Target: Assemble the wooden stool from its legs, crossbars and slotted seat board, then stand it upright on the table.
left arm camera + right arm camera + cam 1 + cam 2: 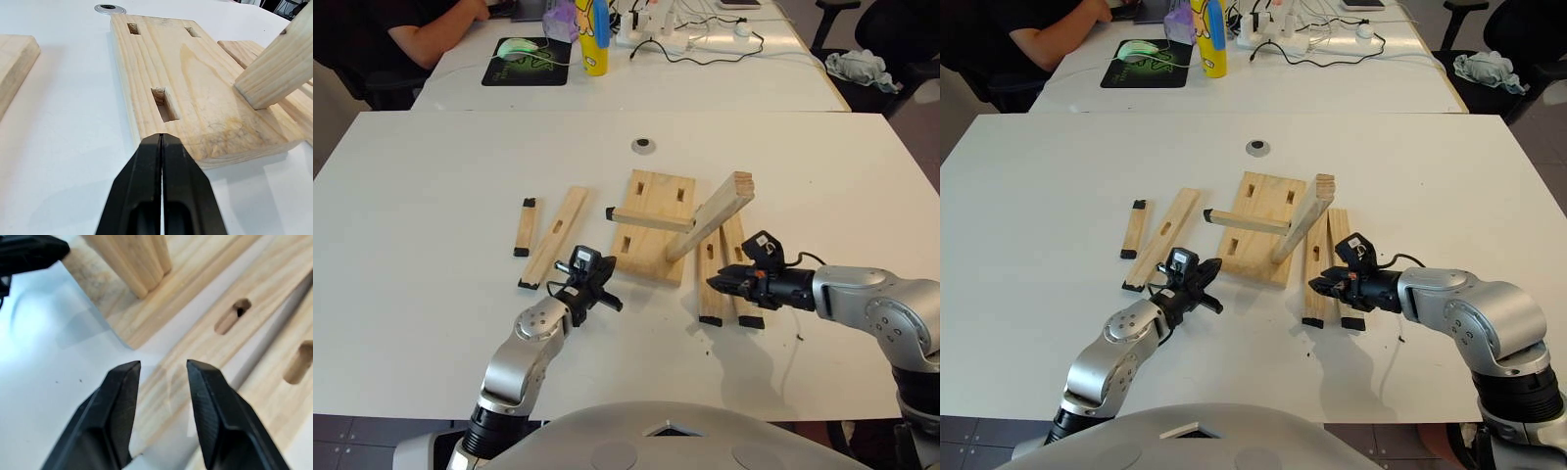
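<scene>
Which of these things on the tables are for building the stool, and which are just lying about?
For the stool: seat board; leaning leg; crossbar; pair of flat legs; long slotted piece; short piece.
Just lying about: round disc; yellow bottle; mouse mat; cables.

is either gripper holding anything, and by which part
Nothing is held: left gripper shut empty by the seat board's edge, right gripper open over a lying leg.
</scene>
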`<action>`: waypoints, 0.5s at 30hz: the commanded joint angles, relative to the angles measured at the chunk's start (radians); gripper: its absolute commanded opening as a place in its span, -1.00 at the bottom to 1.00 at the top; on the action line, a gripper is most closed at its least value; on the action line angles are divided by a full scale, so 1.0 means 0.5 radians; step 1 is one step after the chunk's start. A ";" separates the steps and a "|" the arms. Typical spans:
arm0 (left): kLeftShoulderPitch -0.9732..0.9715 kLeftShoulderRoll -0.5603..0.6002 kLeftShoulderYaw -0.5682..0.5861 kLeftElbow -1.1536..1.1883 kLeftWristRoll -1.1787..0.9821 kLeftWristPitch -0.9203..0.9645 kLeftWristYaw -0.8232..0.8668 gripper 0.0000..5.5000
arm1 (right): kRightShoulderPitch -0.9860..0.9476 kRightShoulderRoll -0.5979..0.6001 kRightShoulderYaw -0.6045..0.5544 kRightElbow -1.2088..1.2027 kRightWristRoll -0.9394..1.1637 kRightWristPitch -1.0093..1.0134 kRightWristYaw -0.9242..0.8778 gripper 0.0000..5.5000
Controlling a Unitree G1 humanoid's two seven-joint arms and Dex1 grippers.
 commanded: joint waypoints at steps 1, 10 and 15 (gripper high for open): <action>0.033 0.006 -0.009 0.062 0.015 0.048 0.006 -1.00 | -0.035 0.075 -0.043 -0.055 0.136 0.111 0.030 -0.36; 0.026 0.035 0.001 0.059 0.010 0.062 -0.017 -1.00 | 0.062 -0.050 0.067 -0.162 0.146 0.170 0.072 -0.36; 0.024 0.044 0.014 0.051 0.005 0.072 -0.021 -1.00 | 0.148 -0.311 0.329 -0.170 -0.163 -0.119 0.135 -0.36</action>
